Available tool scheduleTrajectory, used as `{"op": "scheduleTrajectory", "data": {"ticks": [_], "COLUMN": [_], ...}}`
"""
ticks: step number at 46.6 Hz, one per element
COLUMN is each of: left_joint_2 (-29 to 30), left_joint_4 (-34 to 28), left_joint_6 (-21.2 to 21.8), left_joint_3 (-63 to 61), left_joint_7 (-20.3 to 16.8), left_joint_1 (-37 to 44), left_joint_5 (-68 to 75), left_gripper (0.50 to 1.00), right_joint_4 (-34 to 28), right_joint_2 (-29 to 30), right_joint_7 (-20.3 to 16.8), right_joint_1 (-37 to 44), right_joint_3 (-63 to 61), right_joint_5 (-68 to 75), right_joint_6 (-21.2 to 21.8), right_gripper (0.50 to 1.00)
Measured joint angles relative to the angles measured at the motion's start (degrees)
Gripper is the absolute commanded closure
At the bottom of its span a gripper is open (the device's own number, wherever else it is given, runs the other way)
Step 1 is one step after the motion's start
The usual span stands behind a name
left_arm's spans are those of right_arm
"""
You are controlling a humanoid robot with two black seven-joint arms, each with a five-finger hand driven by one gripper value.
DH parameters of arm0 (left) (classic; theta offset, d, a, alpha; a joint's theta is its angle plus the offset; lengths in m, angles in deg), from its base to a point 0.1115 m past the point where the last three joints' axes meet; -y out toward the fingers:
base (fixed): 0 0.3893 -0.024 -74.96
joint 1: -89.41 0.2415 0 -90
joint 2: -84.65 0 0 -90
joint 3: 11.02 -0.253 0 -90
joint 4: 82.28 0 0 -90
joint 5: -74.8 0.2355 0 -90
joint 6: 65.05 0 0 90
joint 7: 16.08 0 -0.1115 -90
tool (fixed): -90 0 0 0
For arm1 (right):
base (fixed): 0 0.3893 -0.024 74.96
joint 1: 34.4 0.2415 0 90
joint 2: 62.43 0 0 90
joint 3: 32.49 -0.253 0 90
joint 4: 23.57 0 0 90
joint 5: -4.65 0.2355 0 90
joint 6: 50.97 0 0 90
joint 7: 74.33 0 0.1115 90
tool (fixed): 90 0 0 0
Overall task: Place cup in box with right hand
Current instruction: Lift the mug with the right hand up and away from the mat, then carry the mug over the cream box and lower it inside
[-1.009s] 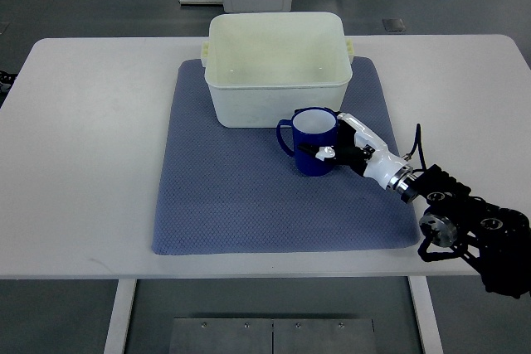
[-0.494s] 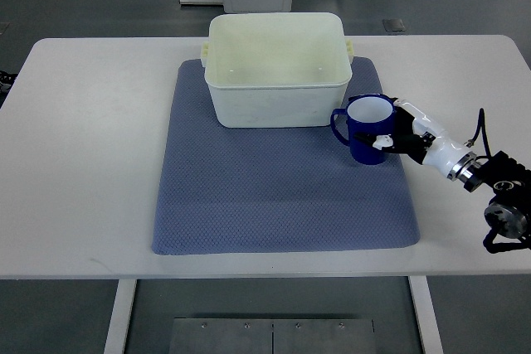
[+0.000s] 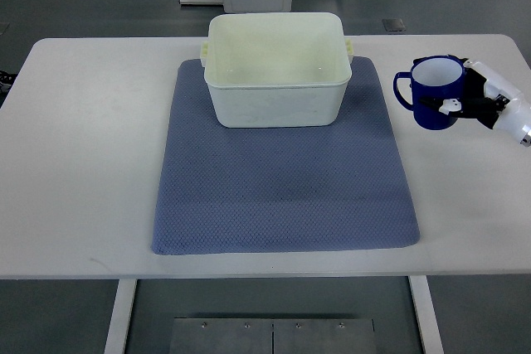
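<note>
Surface: white table (image 3: 83, 163), blue mat (image 3: 282, 196), cream box (image 3: 277, 72) on mat.
Cup (image 3: 431, 93): dark blue, white inside, upright, mouth up, handle pointing left; right of box, off the mat.
Right hand (image 3: 473, 99): fingers wrapped round cup.

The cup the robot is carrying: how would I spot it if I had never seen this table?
Start at the white table and the blue-grey mat with the cream box on it. Look right of the box, past the mat's edge, where the white right hand grips the cup. It is the only dark blue thing, white inside, handle pointing towards the box.
</note>
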Motion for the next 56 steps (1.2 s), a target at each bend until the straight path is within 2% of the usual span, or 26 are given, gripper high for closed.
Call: {"op": "scheduleTrajectory", "data": {"ticks": [11,20,32,45,56], "left_joint_2": [0.00,0.00,0.00,0.00,0.00], "left_joint_4": [0.00,0.00,-0.01,0.00,0.01], "left_joint_6": [0.00,-0.01,0.00,0.00,0.01], "left_joint_3": [0.00,0.00,0.01,0.01,-0.01], "left_joint_7": [0.00,0.00,0.00,0.00,0.01], "left_joint_1": [0.02,0.00,-0.03,-0.07,0.01], "left_joint_5": [0.00,0.00,0.00,0.00,0.00], "left_gripper": [0.500,0.500,0.500,0.500,0.500], "right_joint_4": [0.35,1.75,3.01,6.94,10.79], "right_joint_2": [0.86,4.62,10.74,17.75,23.63], "right_joint_7": [0.00,0.00,0.00,0.00,-2.41], "right_joint_1": [3.10,6.15,8.36,10.79,12.25], "right_joint_3": [-2.91,-4.22,-3.83,-3.24,-2.76], "right_joint_5": [0.59,0.61,0.38,-0.03,-0.18], "right_joint_6": [-0.79,-1.10,-7.23,-10.03,-12.32], "right_gripper": [1.000,1.000,1.000,1.000,1.000]}}
